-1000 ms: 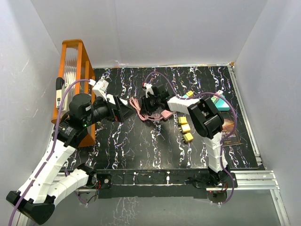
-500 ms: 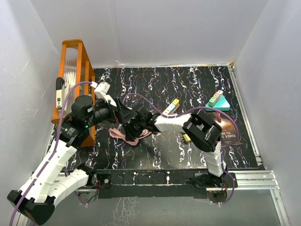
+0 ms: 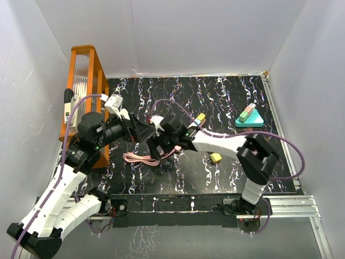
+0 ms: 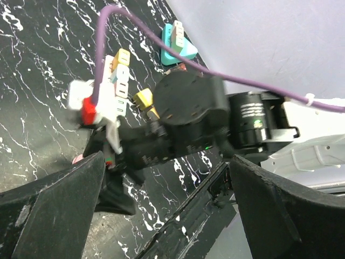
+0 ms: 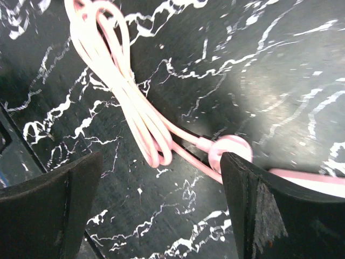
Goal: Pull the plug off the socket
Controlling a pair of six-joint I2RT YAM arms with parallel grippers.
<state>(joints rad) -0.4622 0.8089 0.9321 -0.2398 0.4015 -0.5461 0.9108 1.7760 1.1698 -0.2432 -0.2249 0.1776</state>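
The right gripper [image 5: 161, 216] is spread wide above the pink cable [image 5: 129, 97] lying on the bench [image 5: 259, 65]. The left gripper [image 4: 167, 216] is also spread, just left of it.

No legible text in any view. Left wrist view: white print on a label [image 4: 252, 116] on the black motor housing of the other arm, too small and blurred to read. Teal wedge [image 4: 176, 47] carries small coloured blocks with markings, not readable here, and not readable in the top view either [image 3: 249, 119]. Pale blocks [image 4: 122, 81] beside the white connector show faint marks, unreadable. Top view: white strip [image 3: 67, 109] on the orange rack has dark marks, too small to tell. Right wrist view: no lettering, labels or numbers.
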